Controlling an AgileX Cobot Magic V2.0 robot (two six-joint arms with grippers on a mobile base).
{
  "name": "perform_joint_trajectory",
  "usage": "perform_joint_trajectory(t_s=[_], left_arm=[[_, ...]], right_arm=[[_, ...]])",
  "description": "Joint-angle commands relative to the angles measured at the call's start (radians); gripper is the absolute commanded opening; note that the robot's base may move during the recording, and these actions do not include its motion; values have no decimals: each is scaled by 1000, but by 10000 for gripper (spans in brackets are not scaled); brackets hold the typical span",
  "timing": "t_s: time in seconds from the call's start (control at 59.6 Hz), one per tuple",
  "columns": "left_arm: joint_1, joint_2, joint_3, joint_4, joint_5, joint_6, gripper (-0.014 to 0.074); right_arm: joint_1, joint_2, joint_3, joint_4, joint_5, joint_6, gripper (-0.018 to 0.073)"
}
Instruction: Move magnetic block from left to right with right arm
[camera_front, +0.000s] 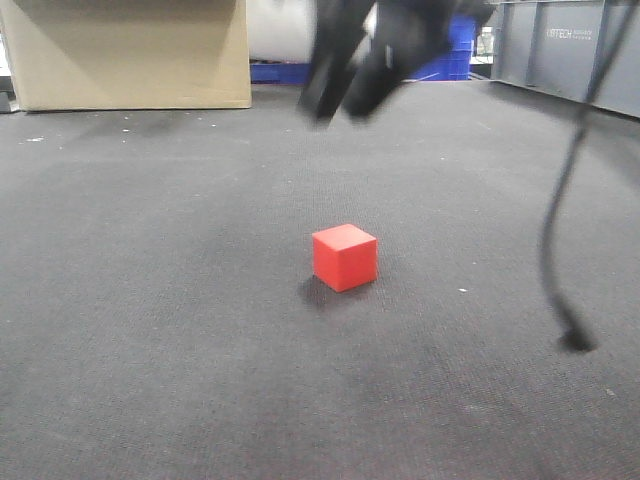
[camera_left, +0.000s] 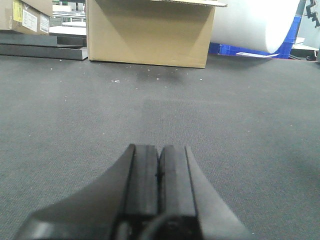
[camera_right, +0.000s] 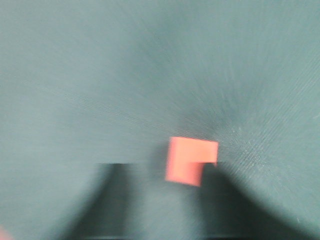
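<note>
The magnetic block (camera_front: 345, 257), a small bright-red cube, rests on the dark grey mat (camera_front: 150, 300) near the middle of the front view. My right gripper (camera_front: 340, 95) hangs blurred in the air well above and behind it, its two black fingers apart. The right wrist view is motion-blurred: the block (camera_right: 187, 157) lies below on the mat, partly covered by the right fingertip (camera_right: 220, 190), with my right gripper (camera_right: 162, 170) open and nothing between the fingers. My left gripper (camera_left: 159, 152) is well above the mat with its pads pressed together, empty.
A large cardboard box (camera_front: 130, 50) stands at the back left edge of the mat. Blue crates (camera_front: 450, 55) and a white roll (camera_left: 255, 22) sit behind it. A grey cabinet (camera_front: 570, 45) is at the back right. A black cable (camera_front: 565, 220) dangles on the right.
</note>
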Motion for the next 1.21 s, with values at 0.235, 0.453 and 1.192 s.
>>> perform_joint_trajectory(t_s=[0.235, 0.453, 1.192], left_arm=[[1, -15, 10, 0, -90, -4, -116], [1, -15, 10, 0, -90, -4, -116], [1, -15, 10, 0, -90, -4, -116]], right_arm=[[2, -450, 341, 20, -196, 3, 57], [2, -692, 568, 20, -238, 3, 57], [2, -850, 655, 20, -205, 3, 57]])
